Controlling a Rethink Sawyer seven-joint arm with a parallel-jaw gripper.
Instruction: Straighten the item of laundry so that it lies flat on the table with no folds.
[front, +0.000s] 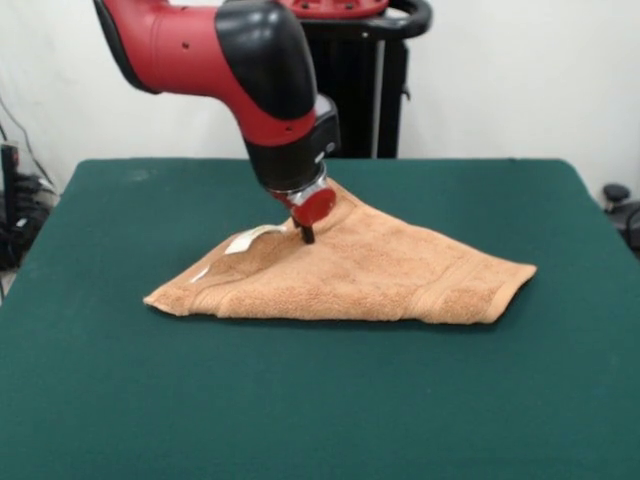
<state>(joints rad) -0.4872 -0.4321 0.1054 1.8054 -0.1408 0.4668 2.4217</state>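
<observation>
The light orange-tan towel (370, 270) lies in the middle of the dark green table (320, 400). It is folded over into a rough triangle with doubled layers. One corner points left, one points right, and one points to the far side behind the gripper. A small white tag (248, 239) shows on its upper left edge. My gripper (307, 233) comes down from the red and black arm onto the towel just right of the tag. Its dark fingertips are together, pinching the raised edge of the upper layer.
The robot's black pedestal (360, 80) stands behind the far table edge. Cables and dark gear (15, 210) sit off the table at the left, and a dark object (620, 205) at the right. Green cloth surrounds the towel on all sides.
</observation>
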